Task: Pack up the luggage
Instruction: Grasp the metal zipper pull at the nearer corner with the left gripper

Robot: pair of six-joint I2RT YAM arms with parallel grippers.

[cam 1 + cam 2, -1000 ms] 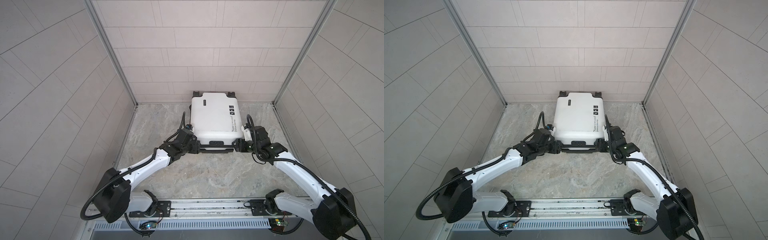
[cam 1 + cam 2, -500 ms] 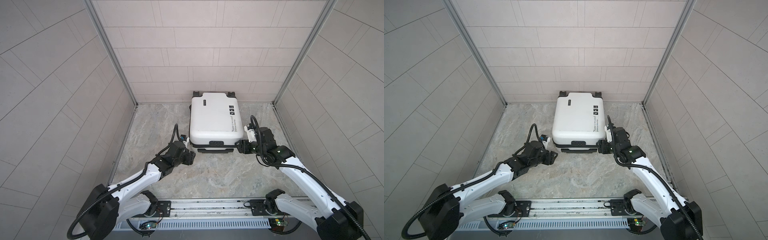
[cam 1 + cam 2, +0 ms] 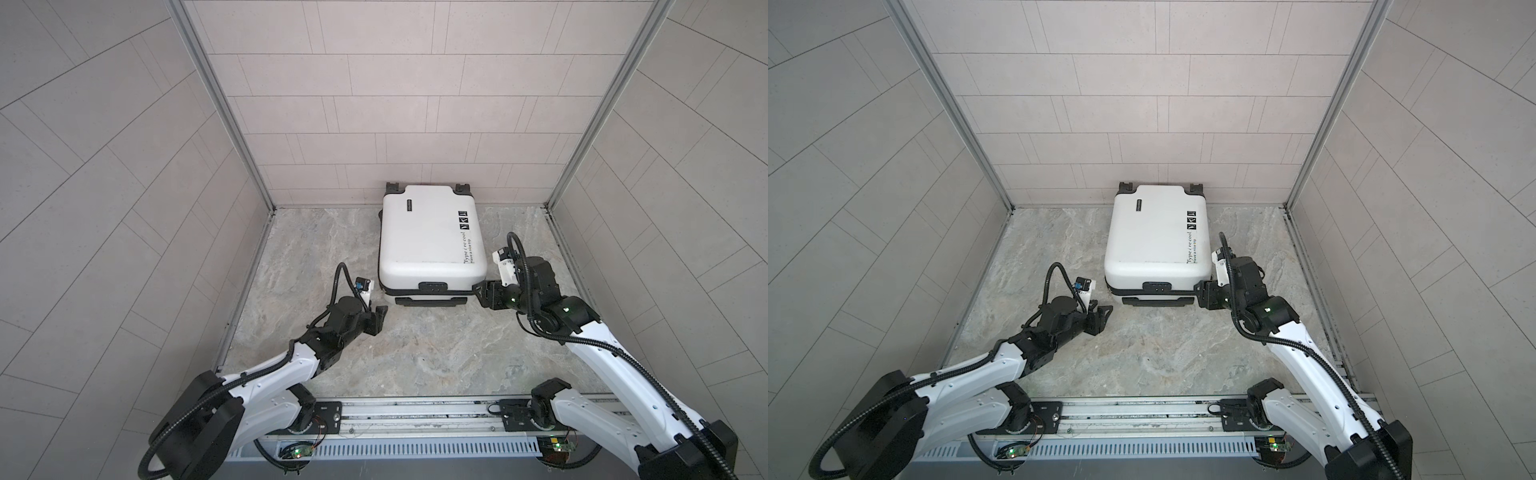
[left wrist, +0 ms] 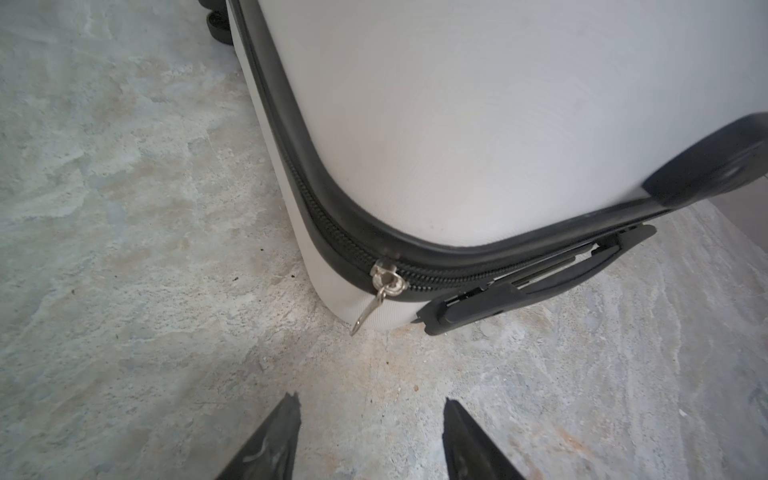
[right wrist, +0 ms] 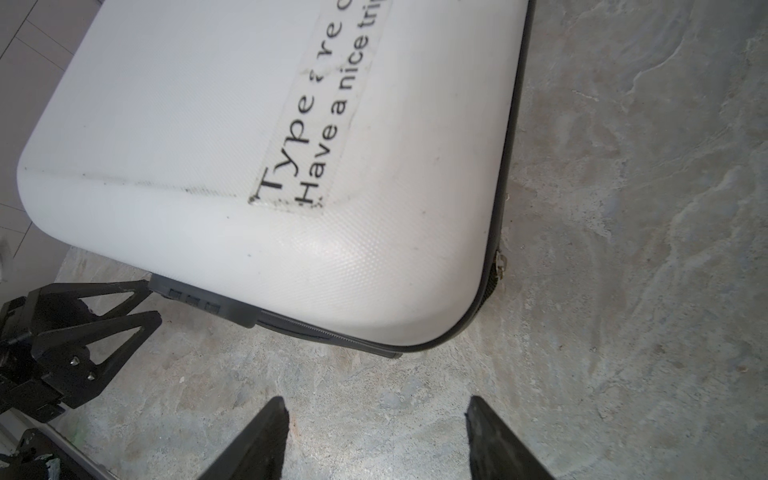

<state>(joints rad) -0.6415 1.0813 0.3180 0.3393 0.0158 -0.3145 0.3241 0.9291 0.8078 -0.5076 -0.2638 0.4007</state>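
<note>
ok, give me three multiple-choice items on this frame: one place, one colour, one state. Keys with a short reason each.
1. Where does the luggage lie?
A. flat on the floor, at the back wall
B. upright in the middle of the floor
C. on the front rail

2. What colour is its shell?
A. grey
B. white
C. black

3. What state is the left hand in?
A. shut, empty
B. open, empty
C. clamped on the luggage

Key:
1 A: both top views show it lying lid-up at the back wall.
2 B: the shell shows white in every view.
3 B: the left wrist view shows its fingers apart with only floor between them, short of the luggage.
</note>
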